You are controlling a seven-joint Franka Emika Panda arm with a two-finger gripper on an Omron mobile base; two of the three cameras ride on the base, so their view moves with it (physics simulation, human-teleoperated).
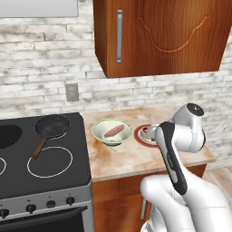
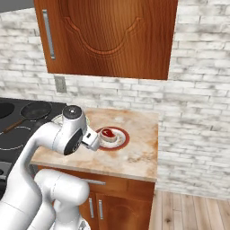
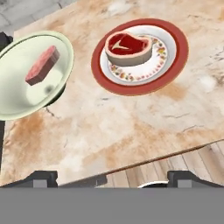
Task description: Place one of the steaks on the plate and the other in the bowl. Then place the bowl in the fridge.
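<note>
Looking down over the counter [image 3: 131, 127], you had both steaks already sorted. The red steak [image 3: 127, 48] with its whitish edge lay on the plate [image 3: 177, 61], near the middle, and the pink steak [image 3: 43, 64] sat inside the bowl [image 3: 17, 100]. Bowl and plate stood side by side on the counter, close but apart, the bowl on the stove [image 1: 45, 167] side and the plate toward the counter's open end.

Your gripper [image 3: 111, 177] hung above the counter's front edge, jaws spread as wide as they go, nothing between them. Only the two dark tips [image 3: 41, 177] peeked up at the bottom of the hand view, with bare counter and a strip of wood floor [image 3: 175, 162] ahead of them. From the right base view the hand [image 2: 92, 140] sat just beside the plate, on its bowl side, and it covered most of the bowl from there.

So, as I judged it, the two placing steps were done. What was left was the last leg: taking hold of the bowl, steak and all, and carrying it to the fridge. That meant a grip on the rim, kept level so the meat stayed in. No fridge stood in front of you at that moment, just brick wall [image 1: 41, 86], a wooden cabinet [image 1: 172, 36] overhead and a dark pan [image 1: 53, 125] on the stove, so a drive was likely part of it.
</note>
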